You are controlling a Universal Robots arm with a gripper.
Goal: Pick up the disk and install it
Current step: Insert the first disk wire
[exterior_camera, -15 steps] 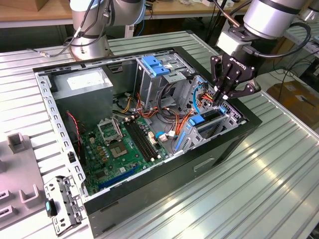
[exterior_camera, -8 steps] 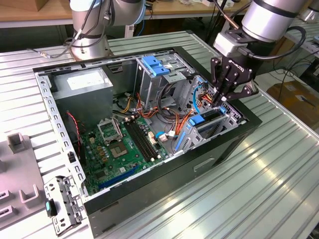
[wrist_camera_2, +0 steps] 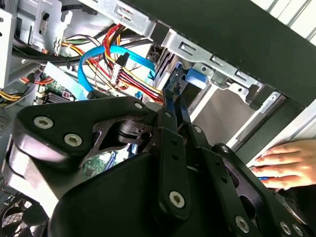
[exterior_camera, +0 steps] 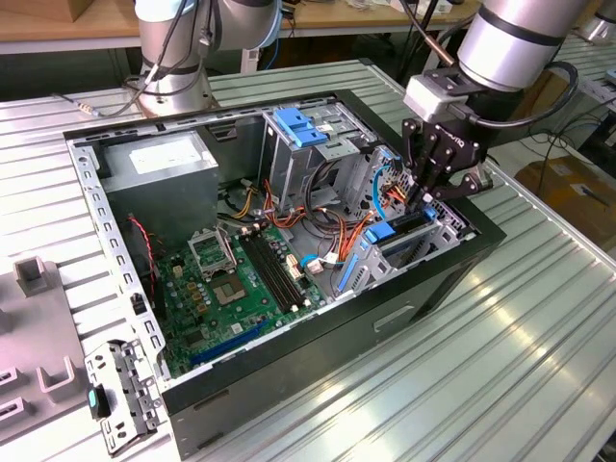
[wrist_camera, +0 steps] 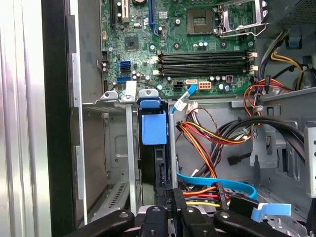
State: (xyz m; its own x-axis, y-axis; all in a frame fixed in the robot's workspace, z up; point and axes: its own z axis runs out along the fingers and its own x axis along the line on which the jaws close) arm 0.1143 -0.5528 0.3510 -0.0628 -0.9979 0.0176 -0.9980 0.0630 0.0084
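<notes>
A ribbed metal counter point(exterior_camera: 539, 366) fills the exterior view, with an open black desktop computer case point(exterior_camera: 318, 361) lying on its side across the middle. Inside, a green motherboard point(exterior_camera: 231, 289) sits toward the lower left of the frame and a grey power supply box point(exterior_camera: 159, 168) toward the upper left. A silver drive cage with a blue latch point(exterior_camera: 298, 127) stands at the upper centre. A silver robot arm point(exterior_camera: 515, 38) comes down from the upper right corner.

Its black end effector point(exterior_camera: 430, 197) hangs over the drive bay point(exterior_camera: 423, 236) at the right end of the case. In the first wrist view the disk point(wrist_camera: 157, 158), edge-on in its blue carrier, stands upright in the bay slot at the lower centre of the frame, between metal rails. The end effector's fingers point(wrist_camera: 173, 202) are drawn close together, pinching the disk's near edge. A blue flat cable point(wrist_camera: 217, 185) and orange and red wires point(wrist_camera: 202, 133) lie just beside the disk.

In the second wrist view a person's hand point(wrist_camera_2: 286, 163) is beyond the case's outer edge at the right of the frame.
</notes>
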